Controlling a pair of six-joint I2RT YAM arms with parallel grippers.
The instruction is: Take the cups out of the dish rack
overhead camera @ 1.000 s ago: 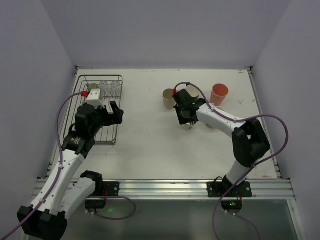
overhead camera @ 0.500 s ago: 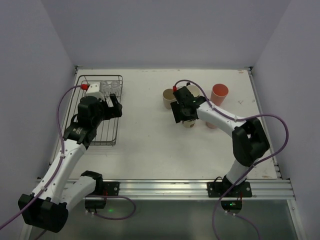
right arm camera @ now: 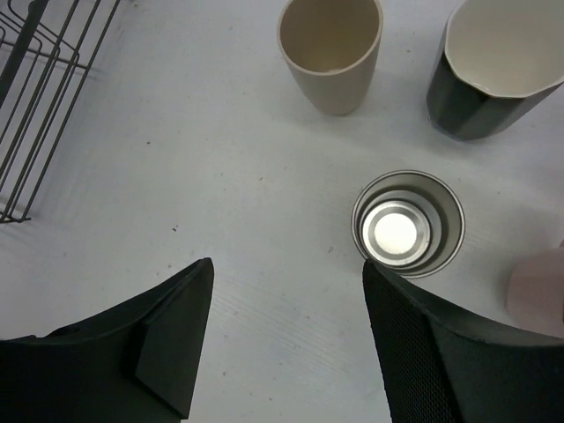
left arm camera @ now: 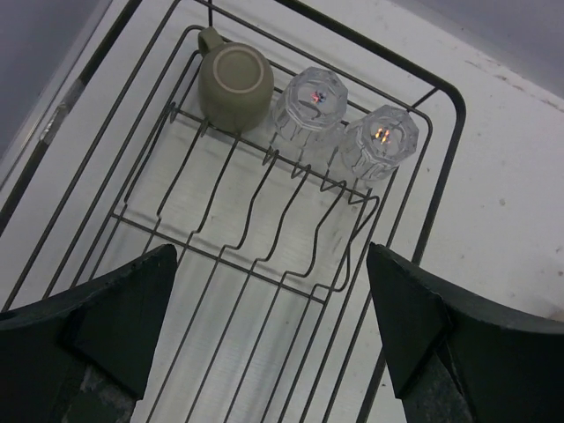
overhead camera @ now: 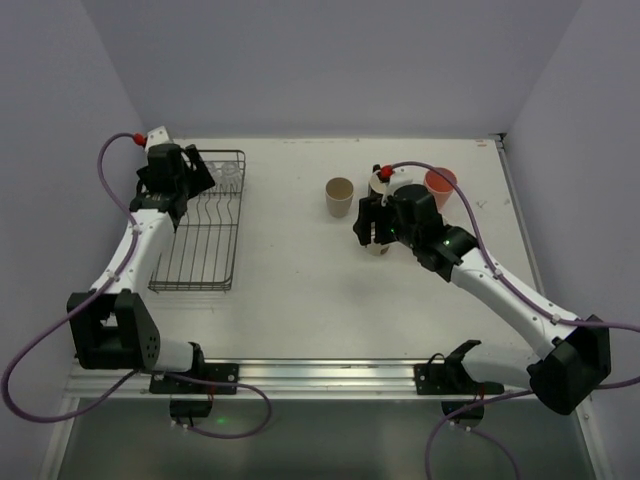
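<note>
Both arms are swinging away from where they were a second ago, the left one to the rack's far end. Left gripper (left arm camera: 264, 352) is hanging wide apart and empty above the dish rack (left arm camera: 445, 132), where a grey mug (left arm camera: 235, 84) and two clear glasses (left arm camera: 311, 101) are sitting side by side, bottoms up. Right gripper (right arm camera: 291, 352), likewise spread and empty, is hovering over the table (right arm camera: 176, 176) near a steel cup (right arm camera: 408, 225), with the beige tumbler (right arm camera: 330, 53) and black mug (right arm camera: 480, 79) beyond.

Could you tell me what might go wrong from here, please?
The clear glasses stand packed beside the grey mug in the dish rack; the open left gripper may knock a neighbour when it closes. The open right gripper hangs near the steel cup and could tip it.
</note>
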